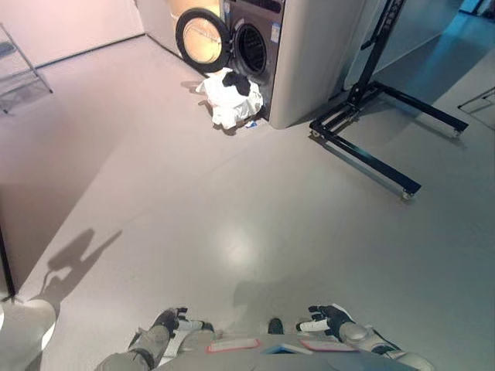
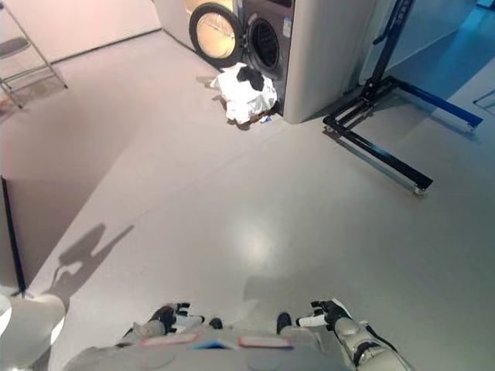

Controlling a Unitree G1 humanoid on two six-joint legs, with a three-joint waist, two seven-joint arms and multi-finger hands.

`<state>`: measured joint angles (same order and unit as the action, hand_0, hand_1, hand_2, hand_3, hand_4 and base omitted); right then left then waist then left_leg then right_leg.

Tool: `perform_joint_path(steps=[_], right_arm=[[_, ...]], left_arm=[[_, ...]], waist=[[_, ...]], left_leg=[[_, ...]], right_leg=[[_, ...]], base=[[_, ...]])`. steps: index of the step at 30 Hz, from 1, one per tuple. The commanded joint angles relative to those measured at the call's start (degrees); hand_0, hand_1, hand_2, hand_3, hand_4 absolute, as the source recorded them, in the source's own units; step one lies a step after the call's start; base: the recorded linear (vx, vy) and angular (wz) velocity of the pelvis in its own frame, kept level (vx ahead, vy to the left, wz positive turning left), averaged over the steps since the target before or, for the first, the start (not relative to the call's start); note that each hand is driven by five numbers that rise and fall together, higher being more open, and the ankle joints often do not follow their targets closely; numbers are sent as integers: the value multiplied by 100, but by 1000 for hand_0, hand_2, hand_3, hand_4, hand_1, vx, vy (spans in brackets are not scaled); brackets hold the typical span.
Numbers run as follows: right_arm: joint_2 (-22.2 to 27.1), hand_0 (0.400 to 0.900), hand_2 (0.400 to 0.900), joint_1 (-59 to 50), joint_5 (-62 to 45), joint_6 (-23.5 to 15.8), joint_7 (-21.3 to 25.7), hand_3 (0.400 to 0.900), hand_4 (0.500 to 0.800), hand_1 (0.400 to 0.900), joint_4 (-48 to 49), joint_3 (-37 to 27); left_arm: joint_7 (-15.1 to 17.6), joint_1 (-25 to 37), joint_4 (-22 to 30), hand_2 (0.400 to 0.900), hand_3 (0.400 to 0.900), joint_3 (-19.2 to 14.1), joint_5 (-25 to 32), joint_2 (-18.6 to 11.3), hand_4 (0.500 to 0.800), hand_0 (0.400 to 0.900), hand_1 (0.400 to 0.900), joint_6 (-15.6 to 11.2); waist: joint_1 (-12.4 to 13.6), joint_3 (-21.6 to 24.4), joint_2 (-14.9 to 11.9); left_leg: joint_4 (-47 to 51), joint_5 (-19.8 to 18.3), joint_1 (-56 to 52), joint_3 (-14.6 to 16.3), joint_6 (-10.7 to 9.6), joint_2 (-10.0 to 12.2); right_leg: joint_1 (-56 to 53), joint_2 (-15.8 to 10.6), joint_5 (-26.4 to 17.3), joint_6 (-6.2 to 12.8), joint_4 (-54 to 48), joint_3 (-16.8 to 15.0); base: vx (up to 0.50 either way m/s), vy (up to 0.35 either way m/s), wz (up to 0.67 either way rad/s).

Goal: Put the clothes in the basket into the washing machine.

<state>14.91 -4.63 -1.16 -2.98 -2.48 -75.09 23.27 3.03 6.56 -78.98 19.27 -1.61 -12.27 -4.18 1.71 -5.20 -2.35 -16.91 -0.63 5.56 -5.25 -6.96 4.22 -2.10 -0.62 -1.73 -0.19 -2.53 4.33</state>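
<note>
Far off: washing machine [image 1: 294, 54], door open | clothes [image 1: 230, 98] heaped in basket on grey floor [image 1: 232, 216] | left hand [image 1: 172, 318], right hand [image 1: 329, 318] low, fingers relaxed, empty

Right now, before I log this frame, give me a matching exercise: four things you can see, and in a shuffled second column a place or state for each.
Things:
1. washing machine door
2. pile of clothes
3. black wheeled frame
4. right hand

Places or states:
A. low at the bottom edge, holding nothing
B. swung open
C. on the floor to the right of the washing machine
D. heaped in the basket below the drum opening

Pairs: 1-B, 2-D, 3-C, 4-A
</note>
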Motion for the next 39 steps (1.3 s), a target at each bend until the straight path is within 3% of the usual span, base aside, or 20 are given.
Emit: perform_joint_path(steps=[1,5,8,11,15,16,17,18,19,20,22,23,24,27,29,30,32,36,37,39], right_arm=[[151,900,900,-173,-168,-54,18,900,800,900,-79,208],[194,900,900,-186,-209,-42,50,900,800,900,-162,126],[187,900,900,-227,-203,-69,112,900,800,900,-210,136],[184,900,900,-245,-227,-91,135,900,800,900,-214,109],[75,900,900,-143,-207,-76,81,900,800,900,-265,68],[47,900,900,-112,-234,-80,64,900,800,900,-271,57],[28,900,900,-86,-291,-89,52,900,800,900,-283,-45],[30,900,900,-87,-291,-89,52,900,800,900,-283,-46],[57,900,900,-75,-350,-74,51,900,800,900,-315,-201],[64,900,900,-75,-336,-74,68,900,800,900,-296,-218],[73,900,900,-63,-334,-79,64,900,800,900,-286,-254],[101,900,900,-33,-357,-86,79,900,800,900,-271,-325],[104,900,900,-10,-377,-86,70,900,800,900,-282,-358],[115,900,900,72,-431,-92,91,900,800,900,-332,-429],[136,900,900,110,-476,-86,116,900,800,900,-350,-461],[143,900,900,110,-507,-69,109,900,800,900,-385,-505],[173,900,900,109,-513,-59,74,900,800,900,-387,-555],[169,900,900,143,-515,-30,44,900,800,900,-415,-573],[162,900,900,205,-510,-24,46,900,800,900,-440,-578],[244,900,900,192,-588,-106,68,900,800,900,-428,-546]], left_arm=[[42,214,34,900,900,146,62,-31,800,900,900,-8],[73,142,-29,900,900,85,83,-36,800,900,900,-14],[131,151,-37,900,900,151,14,-13,800,900,900,-48],[134,109,-25,900,900,162,-18,17,800,900,900,-71],[77,43,-43,900,900,220,-49,-25,800,900,900,-85],[58,57,-23,900,900,233,-39,-49,800,900,900,-87],[31,87,9,900,900,262,-44,-90,800,900,900,-88],[31,88,9,900,900,262,-44,-88,800,900,900,-88],[16,143,75,900,900,269,-48,-135,800,900,900,-83],[28,198,139,900,900,279,-24,-172,800,900,900,-82],[34,248,182,900,900,270,-1,-199,800,900,900,-81],[40,323,208,900,900,255,76,-242,800,900,900,-85],[32,356,192,900,900,251,87,-241,800,900,900,-93],[10,406,203,900,900,278,135,-217,800,900,900,-133],[-3,437,195,900,900,291,176,-203,800,900,900,-163],[-47,473,127,900,900,301,183,-115,800,900,900,-198],[-103,487,119,900,900,240,216,-79,800,900,900,-261],[-104,468,131,900,900,160,247,-50,800,900,900,-298],[-106,406,143,900,900,157,206,-14,800,900,900,-293],[-57,341,260,900,900,170,273,15,800,900,900,-364]], waist=[[89,-436,-227],[139,-310,-161],[204,-193,-15],[222,-52,45],[246,299,-62],[261,316,-125],[249,347,-228],[260,359,-212],[184,248,-150],[102,132,-62],[16,50,39],[-161,-156,224],[-260,-229,282],[-464,-317,368],[-574,-346,358],[-679,-279,244],[-834,-182,163],[-906,-131,213],[-897,-43,205],[-913,80,259]], left_leg=[[-1926,907,1101,-1,277,-305],[-933,1015,1600,433,191,-34],[1375,1350,1396,656,103,276],[2110,1484,1389,886,63,346],[1969,1538,1086,945,272,106],[1865,1421,1008,942,374,7],[1708,1085,790,937,629,-318],[1701,1084,809,940,626,-298],[1528,728,510,884,869,-498],[1541,628,290,821,976,-523],[1594,540,70,764,1054,-535],[1762,476,-357,633,1120,-497],[1850,469,-557,541,1125,-492],[1979,303,-944,337,1092,-510],[2028,88,-1213,241,1039,-534],[2142,-245,-1624,130,920,-637],[2188,-538,-2011,-49,801,-639],[2139,-733,-2486,-193,652,-449],[2002,-754,-2522,-248,576,-399],[1118,-357,-2446,-314,361,-181]], right_leg=[[-629,-15,586,-31,175,-106],[-897,-5,828,-10,85,-124],[-1273,29,1060,149,-104,-294],[-1482,-67,1191,269,-104,-434],[-1553,-394,1105,527,462,-584],[-1449,-486,833,619,810,-635],[-1117,-641,-170,767,1905,-792],[-1098,-623,-184,765,1900,-804],[-603,-615,-1063,812,3289,-807],[-241,-505,-1232,827,3950,-752],[32,-448,-1249,841,4453,-675],[800,-328,-972,818,5219,-483],[1095,-327,-769,762,5256,-406],[1599,-518,-323,597,4615,-207],[1757,-608,-213,595,3918,-55],[1777,-683,-366,730,2039,111],[1868,-687,-677,899,642,-11],[1794,-544,-954,990,116,-149],[1682,-543,-918,937,136,-107],[1407,-309,-989,688,174,-253]], base=[[102,-129,14],[282,-6,-11],[440,109,-34],[430,136,-45],[579,228,-38],[455,206,-10],[447,205,-11],[600,336,12],[420,295,24],[607,402,43],[394,231,44],[453,183,58],[454,187,56],[460,41,47],[608,-87,44],[680,-200,44],[780,-230,51],[522,-180,28],[544,-290,31],[693,-404,37]])
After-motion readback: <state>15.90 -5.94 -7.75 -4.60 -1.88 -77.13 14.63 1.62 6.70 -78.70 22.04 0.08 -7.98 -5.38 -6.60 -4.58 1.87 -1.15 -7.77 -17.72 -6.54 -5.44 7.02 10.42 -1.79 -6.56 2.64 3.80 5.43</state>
